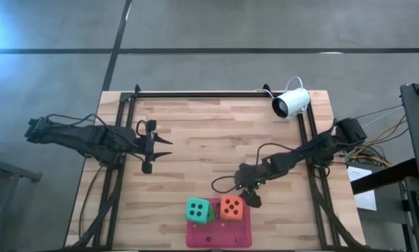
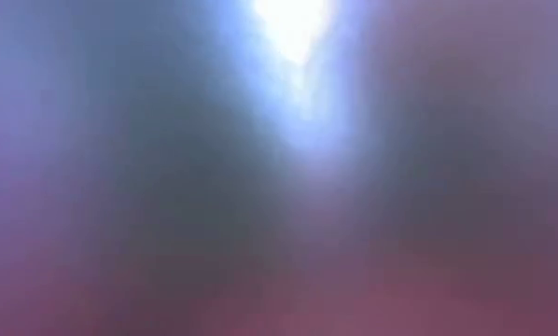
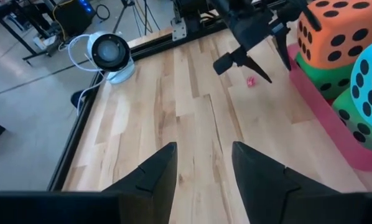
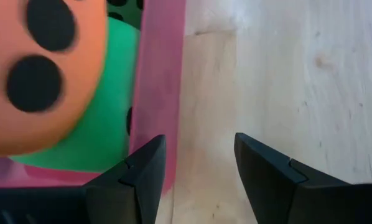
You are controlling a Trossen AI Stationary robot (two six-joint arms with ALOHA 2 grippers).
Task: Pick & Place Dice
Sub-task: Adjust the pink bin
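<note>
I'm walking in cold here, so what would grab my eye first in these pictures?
The bright stacked dice on the pink mat at the table's near edge: an orange-red die and a teal die sit atop green ones. The right gripper hangs open beside them, empty.

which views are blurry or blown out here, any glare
Low view: wholly blurred, only a bright glare patch at top, nothing recognisable. Right wrist view: the orange-red die is soft, too close to focus. High view: sharp, with glare in the upper-left floor corner. Left wrist view: clear.
</note>
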